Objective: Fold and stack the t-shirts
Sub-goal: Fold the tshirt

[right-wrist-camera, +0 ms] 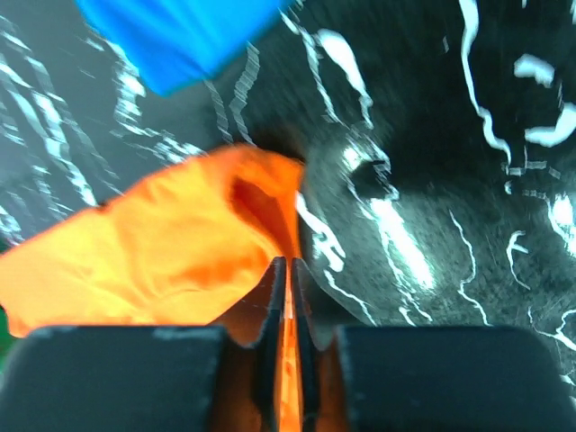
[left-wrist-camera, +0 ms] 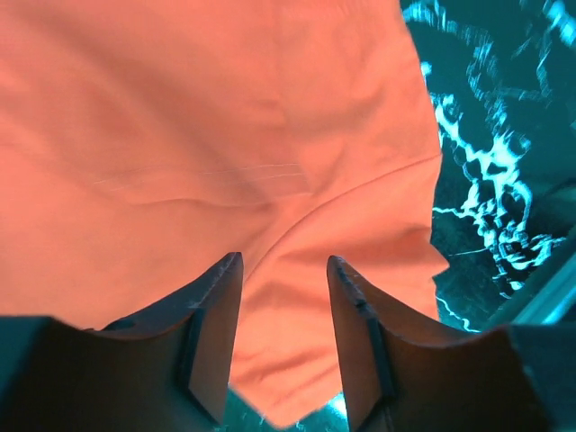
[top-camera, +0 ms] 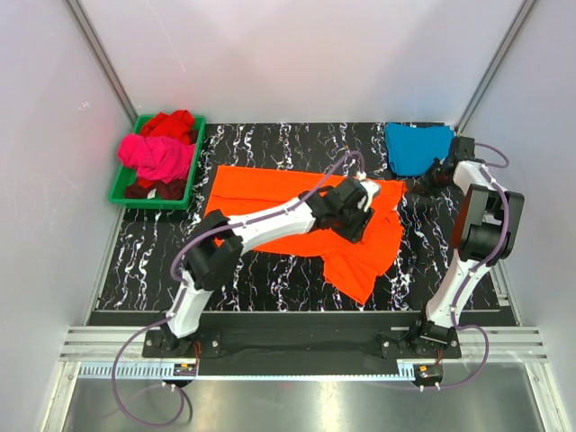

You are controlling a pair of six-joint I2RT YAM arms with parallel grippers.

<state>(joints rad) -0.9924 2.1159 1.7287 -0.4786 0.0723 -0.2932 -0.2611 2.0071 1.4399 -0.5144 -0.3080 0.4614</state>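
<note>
From the top, my left arm [top-camera: 270,220] lies across the orange shirt [top-camera: 261,184] and hides its middle. I cannot make out its grasping end from there. The left wrist view shows it: the left fingers [left-wrist-camera: 216,315] are spread apart with nothing between them, over the orange cloth. I cannot tell if they touch it.

The right fingers [right-wrist-camera: 266,360] are pinched tight on a thin edge of the orange shirt. Only the blurry right wrist view shows that. From the top, that spot by the shirt's right corner is just a dark blob.

The orange shirt lies spread on the table [top-camera: 270,279], bunched at its lower right. The blue shirt [top-camera: 418,147] lies just past its right corner. Left of the orange shirt, the green tray [top-camera: 148,203] holds the pink shirt [top-camera: 157,155] and the red shirt [top-camera: 171,123] in a heap.
</note>
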